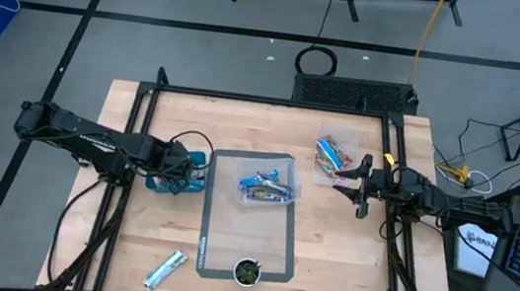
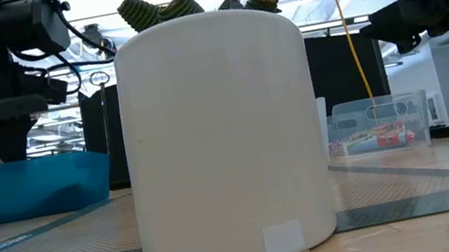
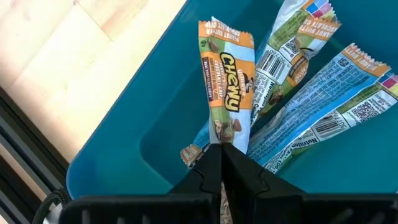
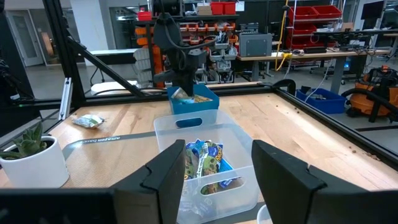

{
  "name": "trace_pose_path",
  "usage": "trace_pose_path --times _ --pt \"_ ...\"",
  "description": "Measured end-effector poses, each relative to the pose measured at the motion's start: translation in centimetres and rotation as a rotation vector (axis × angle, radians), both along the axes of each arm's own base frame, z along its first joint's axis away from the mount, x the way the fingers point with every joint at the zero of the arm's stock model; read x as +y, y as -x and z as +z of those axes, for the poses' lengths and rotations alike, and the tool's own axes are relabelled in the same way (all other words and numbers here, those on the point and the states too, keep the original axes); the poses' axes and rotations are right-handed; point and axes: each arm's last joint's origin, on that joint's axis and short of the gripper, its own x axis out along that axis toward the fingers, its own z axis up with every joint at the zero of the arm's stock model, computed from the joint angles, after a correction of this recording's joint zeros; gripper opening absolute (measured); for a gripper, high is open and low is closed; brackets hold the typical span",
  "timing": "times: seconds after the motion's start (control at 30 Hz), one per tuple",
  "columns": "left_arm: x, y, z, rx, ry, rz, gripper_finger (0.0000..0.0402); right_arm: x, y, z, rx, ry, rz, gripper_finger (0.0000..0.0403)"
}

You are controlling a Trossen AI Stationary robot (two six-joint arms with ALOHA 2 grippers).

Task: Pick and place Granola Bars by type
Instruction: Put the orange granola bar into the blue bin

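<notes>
While left hand (image 3: 222,163) pinches one bar (image 3: 227,93), three bars in blue bin (image 3: 118,149)

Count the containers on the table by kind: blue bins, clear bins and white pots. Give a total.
Blue bins: 1
Clear bins: 2
White pots: 1
Total: 4

You have three bins on the table (image 1: 345,265): left bin (image 1: 177,177), middle bin (image 1: 268,183) on the mat (image 1: 247,233), right bin (image 1: 337,153); a loose bar (image 1: 165,269) lies front-left.
</notes>
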Motion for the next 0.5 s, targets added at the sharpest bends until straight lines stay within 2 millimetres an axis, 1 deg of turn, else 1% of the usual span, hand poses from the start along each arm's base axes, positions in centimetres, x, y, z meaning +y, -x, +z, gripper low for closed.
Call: trace_pose_path --times 0.17,0.3,0.4,0.5 --pt "0.1 0.0 0.0 0.003 -0.043 -0.019 0.0021 0.0 0.0 0.0 0.000 0.000 0.000 0.0176" --pt "0.4 -0.1 0.7 -0.025 -0.114 -0.034 0.0025 0.0 0.0 0.0 0.000 0.000 0.000 0.0176" --pt "0.6 0.2 1.3 -0.063 -0.148 -0.024 0.0044 0.0 0.0 0.0 0.000 0.000 0.000 0.0176" --pt "0.8 0.6 2.1 -0.123 -0.194 -0.008 0.0079 0.0 0.0 0.0 0.000 0.000 -0.001 0.0176"
